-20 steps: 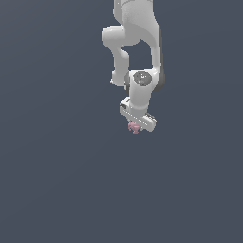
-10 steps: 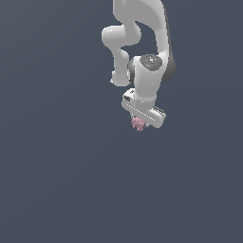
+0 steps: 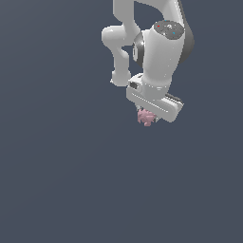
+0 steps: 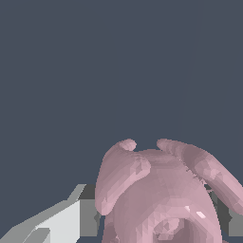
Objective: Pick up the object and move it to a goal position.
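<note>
Even, soft light; sharp renders with no blur or glare. The arm (image 3: 159,52) shades darker on its underside. Faceted shading and small highlights show on the blob (image 4: 161,194).

There is no text, label, brand, number or sign to read in either view. The white arm (image 3: 159,52) has only two very small coloured dots on its top, one red and one green-blue, and they are not letters. The pink object (image 4: 161,194) has no marking.
</note>
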Robot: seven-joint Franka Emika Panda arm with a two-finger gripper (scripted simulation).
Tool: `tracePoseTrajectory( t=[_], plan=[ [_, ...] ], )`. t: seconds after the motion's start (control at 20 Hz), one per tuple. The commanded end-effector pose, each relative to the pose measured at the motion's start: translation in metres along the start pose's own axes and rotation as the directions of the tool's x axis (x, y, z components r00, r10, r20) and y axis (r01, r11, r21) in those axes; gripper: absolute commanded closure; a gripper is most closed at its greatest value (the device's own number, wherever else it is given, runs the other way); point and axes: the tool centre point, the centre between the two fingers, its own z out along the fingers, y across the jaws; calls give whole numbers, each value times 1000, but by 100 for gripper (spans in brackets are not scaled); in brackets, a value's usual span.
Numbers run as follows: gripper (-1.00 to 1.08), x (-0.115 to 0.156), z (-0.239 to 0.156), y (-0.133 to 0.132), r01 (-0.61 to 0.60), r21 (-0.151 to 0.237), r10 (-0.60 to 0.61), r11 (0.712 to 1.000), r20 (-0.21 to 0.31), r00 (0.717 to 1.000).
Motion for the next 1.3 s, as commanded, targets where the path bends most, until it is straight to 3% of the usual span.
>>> tracePoseTrajectory(
  t=[0.0, 0.6, 1.25],
  plan=[
    [108, 5, -23, -9, 0, -1, 0, 1000, 0, 1000],
    [108, 25, -107, -47, 0, -1, 0, 1000, 1, 1000],
    [108, 41, -171, -77, 0, -1, 0, 1000, 2, 1000]
  ],
)
